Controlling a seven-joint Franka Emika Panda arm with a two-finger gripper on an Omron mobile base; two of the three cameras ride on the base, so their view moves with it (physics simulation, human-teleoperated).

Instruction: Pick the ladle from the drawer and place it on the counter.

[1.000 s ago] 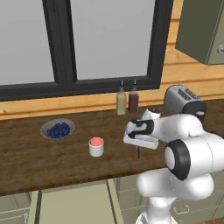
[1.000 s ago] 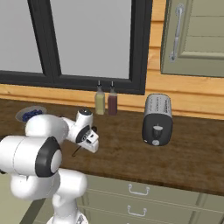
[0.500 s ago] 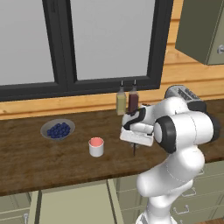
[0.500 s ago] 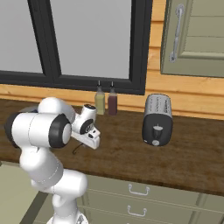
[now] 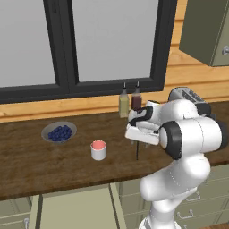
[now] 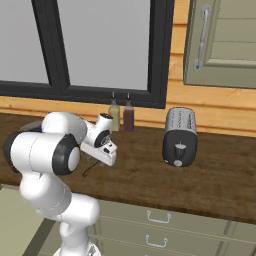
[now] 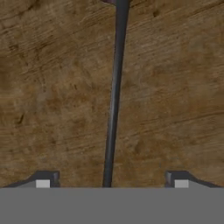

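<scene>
Hand view shows the gripper (image 7: 112,181) with its fingertips (image 7: 43,180) set wide apart, and the ladle (image 7: 114,100) handle running straight out from midway between them, touching neither tip. Whether the ladle hangs or lies flat on the counter (image 7: 52,87) beneath it cannot be told from this view.

Left base view: the gripper (image 5: 139,134) hovers over the counter (image 5: 44,161), and a thin dark line, the ladle (image 5: 137,150), drops from below it to the wood. Compared with half a second ago, the hand sits a little higher and the fingers look parted, where before the handle was held close under the hand. That suggests the release is happening or just done, so the placing step looks nearly complete.

Left of the gripper stands a pink cup (image 5: 98,150), further left a bowl of berries (image 5: 59,133). Beyond it are two bottles (image 5: 129,101); to its right, a toaster (image 6: 179,136). Below the counter's front edge, the drawer (image 5: 76,208) is open.
</scene>
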